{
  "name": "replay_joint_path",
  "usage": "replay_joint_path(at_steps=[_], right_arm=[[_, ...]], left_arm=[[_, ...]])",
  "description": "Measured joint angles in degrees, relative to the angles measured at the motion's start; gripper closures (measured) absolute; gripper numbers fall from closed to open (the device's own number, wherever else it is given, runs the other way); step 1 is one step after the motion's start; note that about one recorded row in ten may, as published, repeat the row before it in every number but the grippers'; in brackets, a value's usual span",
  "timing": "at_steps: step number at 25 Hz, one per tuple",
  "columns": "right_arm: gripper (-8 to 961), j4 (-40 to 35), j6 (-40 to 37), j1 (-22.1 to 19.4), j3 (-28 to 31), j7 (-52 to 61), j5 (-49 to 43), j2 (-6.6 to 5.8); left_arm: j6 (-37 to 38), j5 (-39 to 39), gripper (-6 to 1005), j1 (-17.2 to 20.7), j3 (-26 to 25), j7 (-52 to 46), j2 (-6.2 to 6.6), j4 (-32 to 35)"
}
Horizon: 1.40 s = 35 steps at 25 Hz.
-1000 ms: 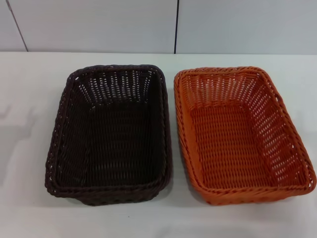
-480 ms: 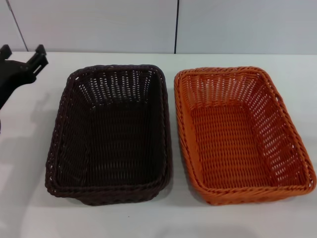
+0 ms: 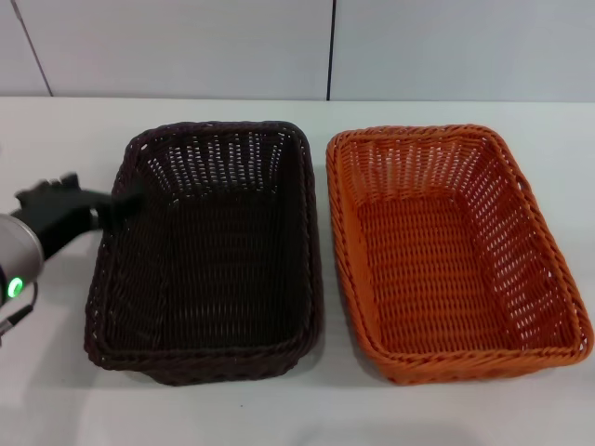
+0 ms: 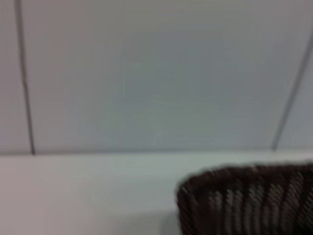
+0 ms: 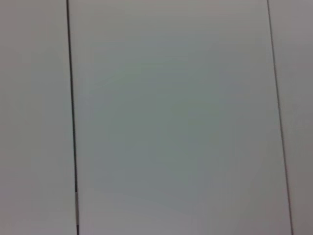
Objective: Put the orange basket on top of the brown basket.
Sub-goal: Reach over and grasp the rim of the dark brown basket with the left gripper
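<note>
Orange basket sits on the right half of the white bench, mouth up, with its near end close to the front edge. Just beside it, a narrow strip of bench between their long rims, stands the brown basket, also mouth up. Set side by side and squared the same way, they look ready for one to be lifted across and dropped onto the other, and nothing has been stacked yet.

Near the left edge of the bench, the left gripper reaches toward the brown basket's left rim, its dark tip reaching that rim. Its fingers are wide open. I see no right gripper.

Half a second ago that left gripper was up near the far left corner, well apart from the basket; now it is lower and at the rim. Neither basket has shifted.
</note>
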Motion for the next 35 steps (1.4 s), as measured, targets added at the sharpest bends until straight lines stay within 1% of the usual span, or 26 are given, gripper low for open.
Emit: replay_joint_path(at_steps=[2,3,4,7,8,9,18,19,20,25,35], right_arm=[[134,0.24,-0.06,0.04,0.18,0.0,-0.03,-0.27],[134,0.32,-0.12,0.16,0.23,0.0,-0.03,-0.36],[134,0.51,-0.39,0.56,0.23,0.0,-0.05,-0.4],[134,0.98,-0.69,1.17,0.24,0.0,-0.06,-0.4],[134,1.28,-0.79,1.46,0.23,-0.01,-0.06,-0.35],[134,1.97,-0.87,2.14,0.05,-0.01,-0.07,-0.17],[134,2.41,-1.05,2.6,-0.24,-0.01,-0.17,0.02],[134,2.35,-1.05,2.52,-0.24,-0.01,-0.17,0.03],[134,2.35,-1.05,2.52,-0.24,-0.01,-0.17,0.03],[134,2.21,-1.05,2.62,-0.23,-0.02,-0.18,0.05],[134,2.11,-1.77,3.37,0.23,-0.05,-1.46,0.05]], left_arm=[[0.0,0.0,186,0.0,0.0,0.0,0.0,0.0],[-10.58,0.33,186,-1.12,-0.56,2.7,-1.24,-3.2],[-15.73,0.37,187,-2.46,-0.71,2.59,-1.26,-4.97],[-15.73,0.37,188,-2.46,-0.71,2.59,-1.26,-4.97],[-20.94,0.45,189,-4.51,-1.4,2.31,-1.28,-5.88],[-21.74,0.55,189,-5.22,-1.99,2.29,-1.29,-5.31],[-21.86,0.74,194,-7.01,-4.42,2.42,-1.36,-1.99],[-22.01,0.76,194,-7.71,-4.84,2.48,-1.37,-1.06],[-22.01,0.76,195,-7.71,-4.84,2.48,-1.37,-1.06],[-22.83,0.67,197,-10.05,-5.37,2.51,-1.35,2.34],[-24.65,0.37,202,-12.55,-5.73,1.37,-1.4,5.48]])
